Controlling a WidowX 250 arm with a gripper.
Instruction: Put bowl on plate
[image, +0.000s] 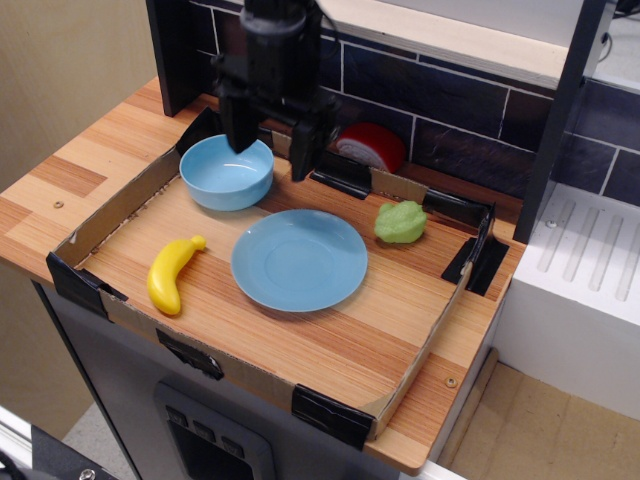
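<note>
- Claw (271, 152) spread apart, gripping nothing, above bowl's (226, 172) far-right rim.
- Plate (299, 259) on desk (330, 335), nearer the camera than claw, apart from bowl.

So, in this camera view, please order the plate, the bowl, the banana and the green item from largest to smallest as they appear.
1. plate, clearly the widest.
2. bowl, narrower than the plate; it sits a little farther from the camera, but the gap is plain.
3. banana.
4. green item, shorter than the banana.
</note>
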